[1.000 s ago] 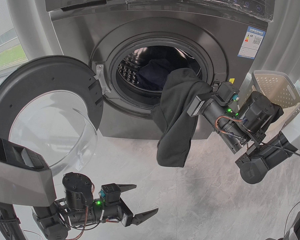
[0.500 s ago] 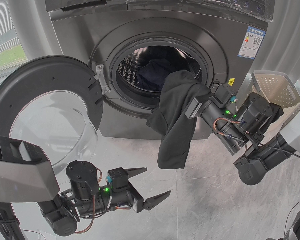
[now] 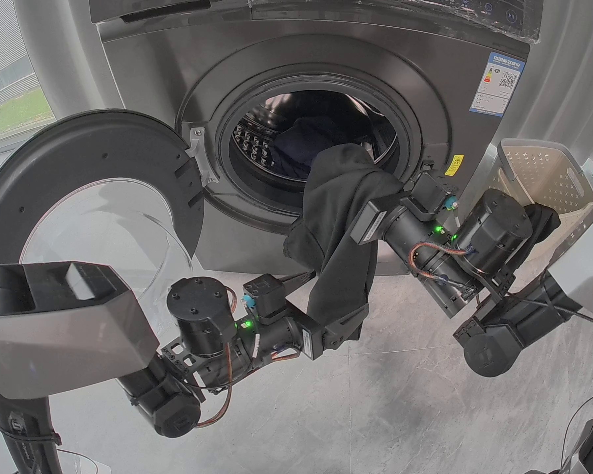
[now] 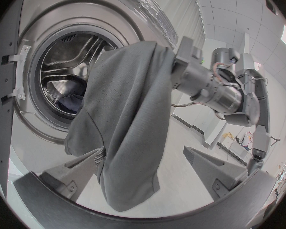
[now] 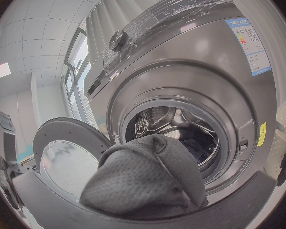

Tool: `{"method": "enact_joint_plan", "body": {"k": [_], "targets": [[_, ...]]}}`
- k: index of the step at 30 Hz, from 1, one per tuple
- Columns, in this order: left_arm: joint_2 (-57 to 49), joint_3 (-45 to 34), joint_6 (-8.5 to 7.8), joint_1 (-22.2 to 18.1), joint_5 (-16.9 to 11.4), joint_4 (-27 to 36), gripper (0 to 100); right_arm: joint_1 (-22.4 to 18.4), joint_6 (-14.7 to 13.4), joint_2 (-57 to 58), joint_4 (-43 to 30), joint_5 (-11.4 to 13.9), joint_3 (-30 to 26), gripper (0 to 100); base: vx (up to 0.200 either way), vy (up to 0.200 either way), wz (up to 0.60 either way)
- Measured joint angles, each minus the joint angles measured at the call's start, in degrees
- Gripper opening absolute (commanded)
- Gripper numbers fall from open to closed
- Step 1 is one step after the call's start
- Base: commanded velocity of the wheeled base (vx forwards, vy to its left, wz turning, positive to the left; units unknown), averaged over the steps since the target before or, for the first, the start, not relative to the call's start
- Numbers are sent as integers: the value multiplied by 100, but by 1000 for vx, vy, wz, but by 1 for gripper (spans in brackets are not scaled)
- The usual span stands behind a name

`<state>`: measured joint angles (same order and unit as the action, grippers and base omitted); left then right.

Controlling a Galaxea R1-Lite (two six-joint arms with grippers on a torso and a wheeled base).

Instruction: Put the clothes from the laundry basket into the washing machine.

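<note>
Left tool (image 4: 143, 149) spread, right tool (image 3: 352, 199) clamped

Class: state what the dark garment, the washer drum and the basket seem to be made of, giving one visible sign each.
The garment looks like matte knit fabric, perhaps synthetic: fine mesh weave, limp folds. The drum looks like polished metal, likely stainless steel: bright reflections, raised ribs. The basket seems pale moulded plastic: rows of small holes, smooth rim.
</note>
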<state>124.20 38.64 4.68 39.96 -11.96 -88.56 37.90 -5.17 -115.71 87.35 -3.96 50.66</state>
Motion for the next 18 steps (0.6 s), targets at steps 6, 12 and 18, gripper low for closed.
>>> {"method": "enact_joint_plan", "body": {"k": [6,12,18], "targets": [[284,385,44,41,55,5,100,143,-38,-46,-4,-16,-52,0,0,0,0],[435,641,35,78,61,-1,100,252,-77,-90,5,-41,-113,0,0,0,0],[658,945,21,-16,272,-4,100,361,-90,-55,5,-235,-240,0,0,0,0]]}}
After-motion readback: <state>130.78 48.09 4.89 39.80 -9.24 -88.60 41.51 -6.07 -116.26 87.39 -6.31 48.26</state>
